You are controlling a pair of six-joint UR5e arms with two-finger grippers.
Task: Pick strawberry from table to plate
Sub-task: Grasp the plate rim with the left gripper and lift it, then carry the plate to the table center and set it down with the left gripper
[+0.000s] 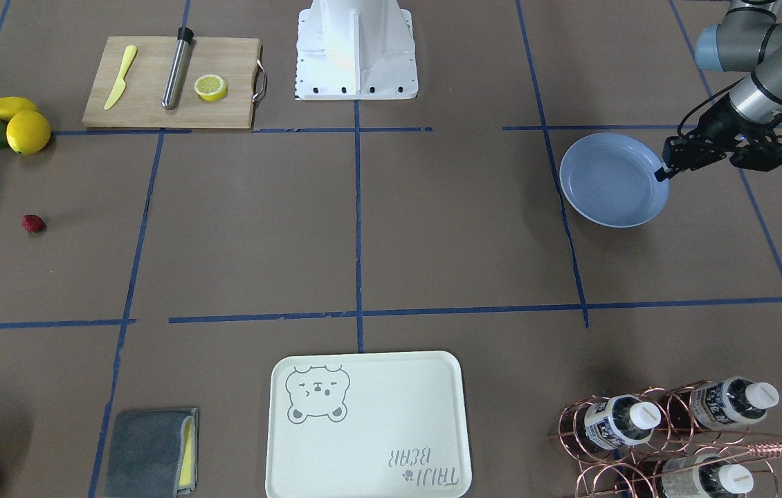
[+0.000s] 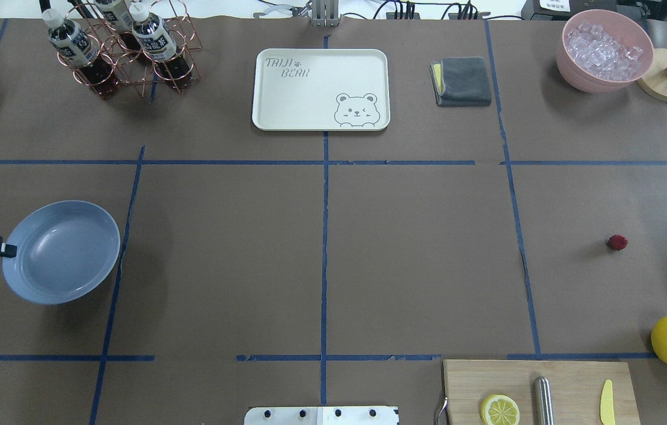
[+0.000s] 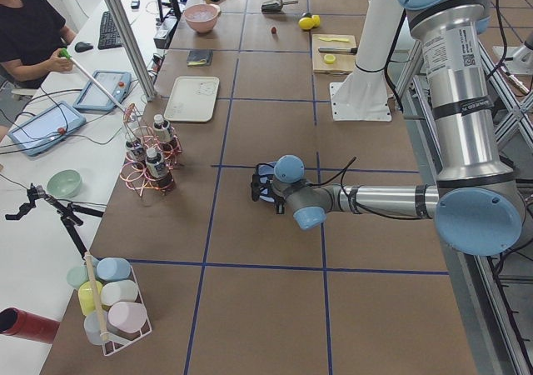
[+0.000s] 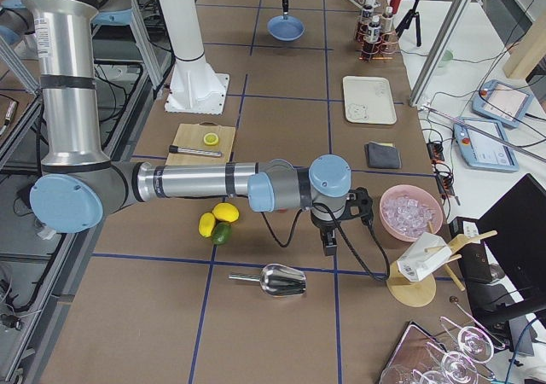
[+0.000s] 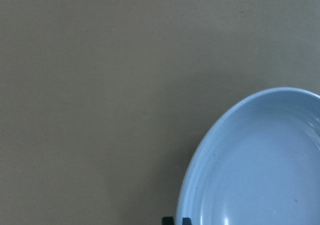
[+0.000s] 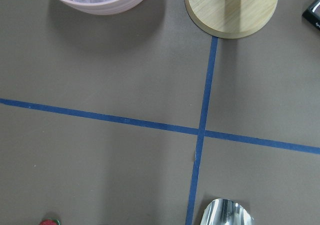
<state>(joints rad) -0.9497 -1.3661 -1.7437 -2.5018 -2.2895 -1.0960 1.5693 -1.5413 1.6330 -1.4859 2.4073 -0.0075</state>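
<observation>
The small red strawberry (image 1: 33,223) lies alone on the brown paper table (image 1: 432,228), on my right side (image 2: 617,242). It peeks in at the bottom edge of the right wrist view (image 6: 49,222). The light-blue plate (image 2: 62,251) sits far across on my left side (image 1: 612,180). My left gripper (image 2: 10,251) is shut on the plate's outer rim; its dark fingertips (image 5: 168,220) show at the rim in the left wrist view. My right gripper (image 4: 328,247) hangs above the table near the strawberry. It shows only in the exterior right view, so I cannot tell whether it is open or shut.
Two lemons and an avocado lie near the strawberry. A cutting board (image 1: 169,83) holds a lemon slice, a yellow knife and a steel rod. A bear-print tray (image 2: 320,88), grey cloth (image 2: 462,81), ice bowl (image 2: 604,50), bottle rack (image 2: 115,47) and metal scoop (image 4: 277,280) are around.
</observation>
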